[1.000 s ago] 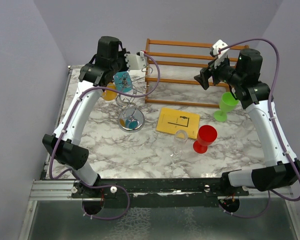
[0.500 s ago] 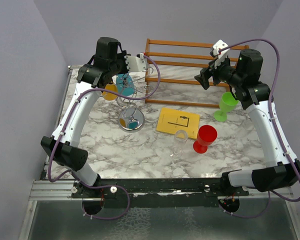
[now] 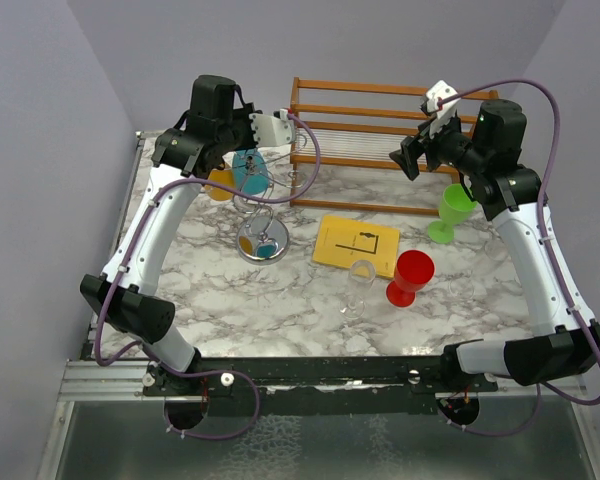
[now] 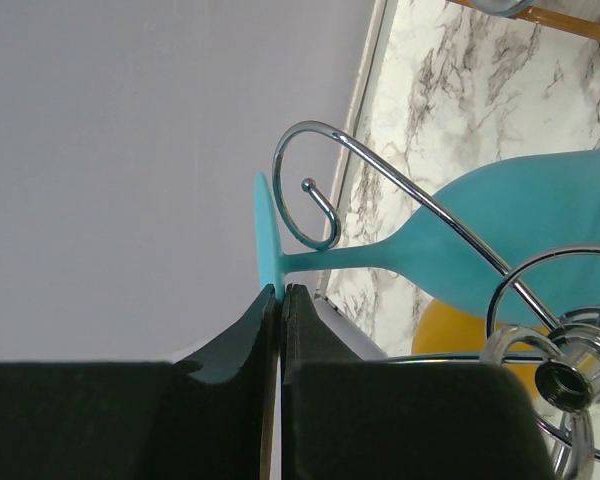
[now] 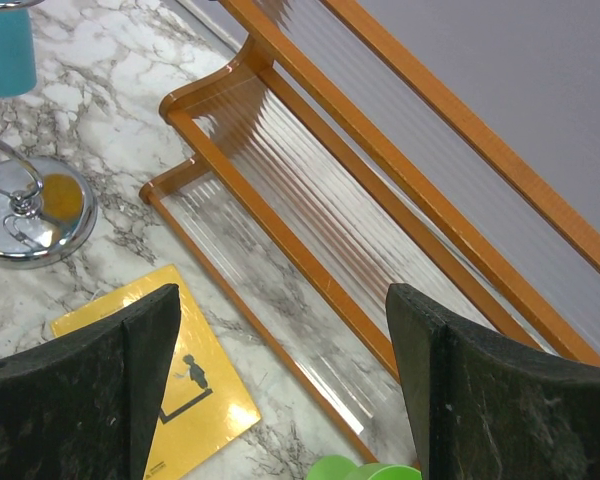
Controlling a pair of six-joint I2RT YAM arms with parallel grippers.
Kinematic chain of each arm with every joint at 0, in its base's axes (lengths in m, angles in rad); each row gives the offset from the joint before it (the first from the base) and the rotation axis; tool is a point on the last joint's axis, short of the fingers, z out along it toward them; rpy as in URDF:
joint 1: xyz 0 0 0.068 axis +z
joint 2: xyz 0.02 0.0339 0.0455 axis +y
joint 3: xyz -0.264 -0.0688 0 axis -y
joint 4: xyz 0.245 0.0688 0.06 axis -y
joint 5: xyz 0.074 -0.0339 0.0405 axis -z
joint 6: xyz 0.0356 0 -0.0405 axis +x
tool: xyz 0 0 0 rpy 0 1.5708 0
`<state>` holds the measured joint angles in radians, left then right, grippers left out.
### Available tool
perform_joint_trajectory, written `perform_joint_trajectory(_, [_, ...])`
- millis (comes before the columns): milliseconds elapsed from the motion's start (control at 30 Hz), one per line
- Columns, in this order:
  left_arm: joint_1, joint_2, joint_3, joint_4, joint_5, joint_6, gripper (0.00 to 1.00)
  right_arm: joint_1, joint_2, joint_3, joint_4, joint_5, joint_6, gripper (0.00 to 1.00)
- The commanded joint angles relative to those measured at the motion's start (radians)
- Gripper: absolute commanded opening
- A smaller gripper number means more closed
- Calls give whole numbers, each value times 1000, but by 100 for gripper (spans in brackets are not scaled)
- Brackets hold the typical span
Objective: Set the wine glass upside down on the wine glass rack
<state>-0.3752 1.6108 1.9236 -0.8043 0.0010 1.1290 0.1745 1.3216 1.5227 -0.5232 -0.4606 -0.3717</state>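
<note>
Teal glass (image 4: 500, 225) pinched by foot rim in left claw (image 4: 281, 295), jaws all but closed on it; stem at curl of one rack (image 3: 263, 244) arm, glass taken as inverted, not certain. Judged late stage: hang nearly made; seating, release and withdrawal left. Left wrist view alone gives grip and stem against curl, though whether stem sits inside loop not resolvable. Top and right wrist views give rack base on bench (image 3: 280, 300); top view gives glass up at rack top. Right claw (image 5: 282, 300) wide open, empty, above wooden shelf (image 5: 310, 200), per right wrist view.
</note>
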Motion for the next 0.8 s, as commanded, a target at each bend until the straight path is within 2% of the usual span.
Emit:
perform_joint_trajectory(0, [-10, -41, 23, -32, 93, 10, 0, -6, -22, -12, 24, 16, -8, 83])
perform_joint_trajectory(767, [-10, -75, -12, -36, 109, 15, 0, -5, -16, -21, 30, 10, -10, 83])
